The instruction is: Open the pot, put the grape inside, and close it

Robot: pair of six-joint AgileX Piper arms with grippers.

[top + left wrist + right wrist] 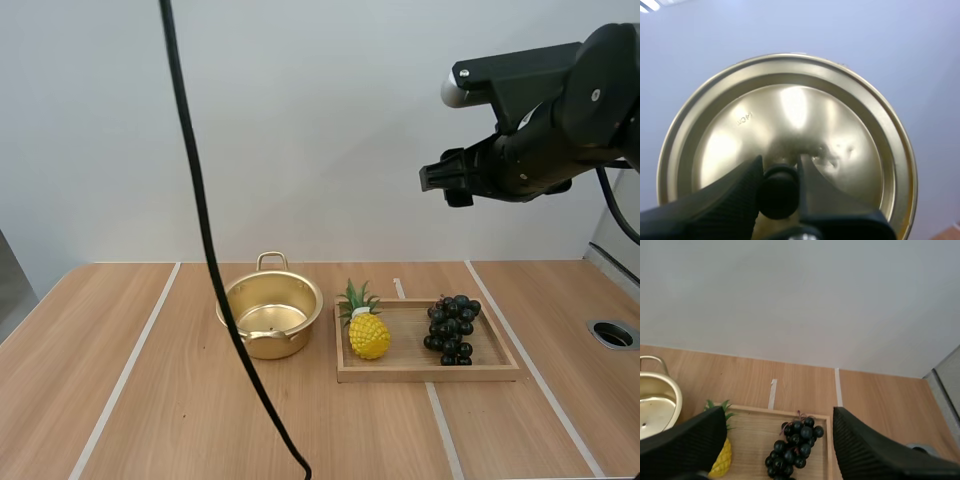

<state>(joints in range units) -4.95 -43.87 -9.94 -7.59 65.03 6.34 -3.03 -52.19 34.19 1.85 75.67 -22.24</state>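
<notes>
Right hand [437, 182], fingers wide apart, hangs high above the tray [430, 372]; the grapes [452, 330] lie at its 6 o'clock, bunch running 12 to 6. Open pot [308, 298] sits at their 9 o'clock. Left hand [780, 170] grips the lid [790, 115] by its knob [777, 197].

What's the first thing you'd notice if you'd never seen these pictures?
The shiny gold lid, pinched by its black knob in the left gripper. Next, the open gold pot on the table beside a wooden tray holding a yellow pineapple and dark grapes. The right gripper hangs open high above the tray.
</notes>
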